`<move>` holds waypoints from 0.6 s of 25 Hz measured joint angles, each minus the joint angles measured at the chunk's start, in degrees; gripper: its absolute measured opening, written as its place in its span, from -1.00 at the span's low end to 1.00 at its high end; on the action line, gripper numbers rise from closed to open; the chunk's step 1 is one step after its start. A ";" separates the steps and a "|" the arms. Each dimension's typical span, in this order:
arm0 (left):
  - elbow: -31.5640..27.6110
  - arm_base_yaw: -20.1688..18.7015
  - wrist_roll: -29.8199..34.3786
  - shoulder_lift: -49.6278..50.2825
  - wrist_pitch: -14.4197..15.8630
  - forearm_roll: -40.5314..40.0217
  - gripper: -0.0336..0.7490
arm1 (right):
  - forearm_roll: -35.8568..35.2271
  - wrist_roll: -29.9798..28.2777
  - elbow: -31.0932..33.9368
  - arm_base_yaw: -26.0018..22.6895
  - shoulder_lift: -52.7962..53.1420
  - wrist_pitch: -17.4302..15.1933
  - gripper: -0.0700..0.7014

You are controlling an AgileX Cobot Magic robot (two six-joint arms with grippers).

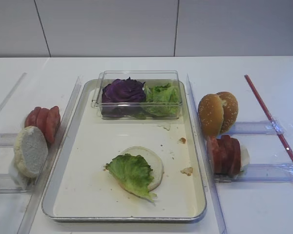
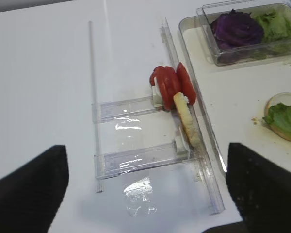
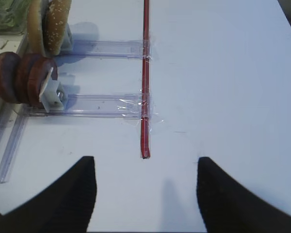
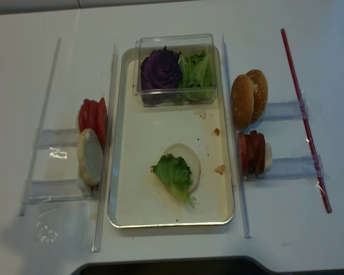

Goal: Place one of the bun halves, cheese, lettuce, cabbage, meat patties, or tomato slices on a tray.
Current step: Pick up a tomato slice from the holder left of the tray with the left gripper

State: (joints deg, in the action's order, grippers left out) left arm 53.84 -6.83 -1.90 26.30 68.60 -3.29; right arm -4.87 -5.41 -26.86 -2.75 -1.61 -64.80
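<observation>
The tray [image 1: 95,151] lies in the middle. On it a pale bun half [image 1: 151,161] carries a lettuce leaf [image 1: 132,173]. A clear box at its back holds purple cabbage [image 1: 123,91] and more lettuce [image 1: 163,95]. Left of the tray, tomato slices [image 1: 43,122] and a pale bun half [image 1: 30,150] stand in clear rails. On the right stand sesame bun halves [image 1: 217,113] and dark red-brown meat patties [image 3: 22,77]. My left gripper [image 2: 145,194] hangs open over the table, short of the left rails. My right gripper [image 3: 143,194] is open and empty over bare table.
A thin red strip [image 3: 145,73] is taped across the ends of the right rails [image 3: 102,104]. Clear rails [image 2: 136,158] also run along both long sides of the tray. Crumbs [image 1: 187,170] lie on the tray floor. A shiny patch of tape [image 2: 138,194] sits under the left gripper.
</observation>
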 joint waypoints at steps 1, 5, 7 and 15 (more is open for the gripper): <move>1.87 -0.90 -0.28 1.79 0.75 0.00 0.71 | 0.00 0.00 0.00 0.00 0.00 0.00 0.45; 9.20 -5.96 -0.70 10.14 3.64 -0.19 0.56 | 0.09 0.00 0.00 0.00 0.00 0.00 0.45; 12.18 -8.73 -0.70 14.42 3.93 -0.24 0.46 | 0.09 0.00 0.00 0.00 0.00 0.00 0.45; 21.04 -13.79 -1.62 29.67 4.05 -0.33 0.09 | 0.09 0.00 0.00 0.00 0.00 0.00 0.45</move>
State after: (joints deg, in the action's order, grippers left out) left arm 74.89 -20.62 -3.52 55.96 72.65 -3.61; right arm -4.78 -5.41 -26.86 -2.75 -1.61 -64.80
